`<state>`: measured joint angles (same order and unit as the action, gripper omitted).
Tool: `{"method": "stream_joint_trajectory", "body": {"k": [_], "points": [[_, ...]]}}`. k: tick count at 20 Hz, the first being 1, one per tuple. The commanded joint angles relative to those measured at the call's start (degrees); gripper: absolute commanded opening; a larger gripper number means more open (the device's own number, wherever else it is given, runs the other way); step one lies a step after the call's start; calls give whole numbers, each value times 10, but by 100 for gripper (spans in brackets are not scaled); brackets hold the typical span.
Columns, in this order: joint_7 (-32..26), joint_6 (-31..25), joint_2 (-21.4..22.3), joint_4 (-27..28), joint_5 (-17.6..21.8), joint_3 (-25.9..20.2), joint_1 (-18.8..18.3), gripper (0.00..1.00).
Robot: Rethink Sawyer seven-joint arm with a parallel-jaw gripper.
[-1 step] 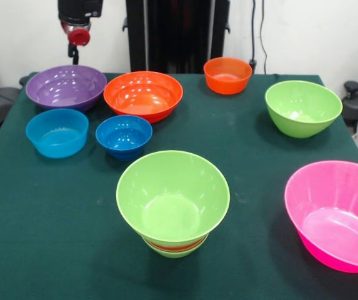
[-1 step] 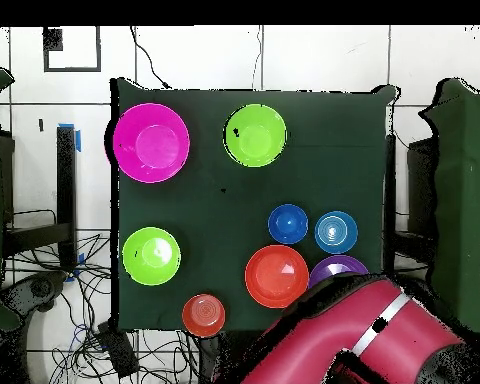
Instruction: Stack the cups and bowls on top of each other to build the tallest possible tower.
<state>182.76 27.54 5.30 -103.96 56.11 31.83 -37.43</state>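
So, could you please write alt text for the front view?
A lime green bowl tower stands on a dark green table, with purple, orange, blue, green and pink bowls scattered around. The gripper hangs low behind the purple bowl.

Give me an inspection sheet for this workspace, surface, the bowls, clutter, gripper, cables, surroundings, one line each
Surface: dark green table cloth, flat, no spills seen.
Job's things: the tower, a wide lime green bowl on an orange band and a green base, at the near edge; loose and upright are a pink bowl, a lime green bowl, a small orange bowl, a large orange bowl, a purple bowl, a light blue bowl and a dark blue bowl.
Clutter: nothing seen.
Gripper: the gripper hangs low behind the purple bowl, touching nothing; open or shut cannot be told.
Cables: tangled cables on the floor.
Surroundings: white wall, tiled floor.
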Motion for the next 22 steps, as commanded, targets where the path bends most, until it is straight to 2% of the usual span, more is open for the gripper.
{"method": "stream_joint_trajectory", "body": {"k": [1, 6, 9, 12, 16, 22], "points": [[-37, -80, -18, 93, 6, -70, 6, 100], [-23, -153, 14, 111, 70, -131, -33, 100], [-28, -181, 24, 120, 89, -163, -59, 100], [-53, -235, 49, 120, 108, -217, -100, 100], [-119, -305, 78, 118, 103, -295, -164, 100], [-172, -354, 86, 131, 92, -344, -204, 100]]}}
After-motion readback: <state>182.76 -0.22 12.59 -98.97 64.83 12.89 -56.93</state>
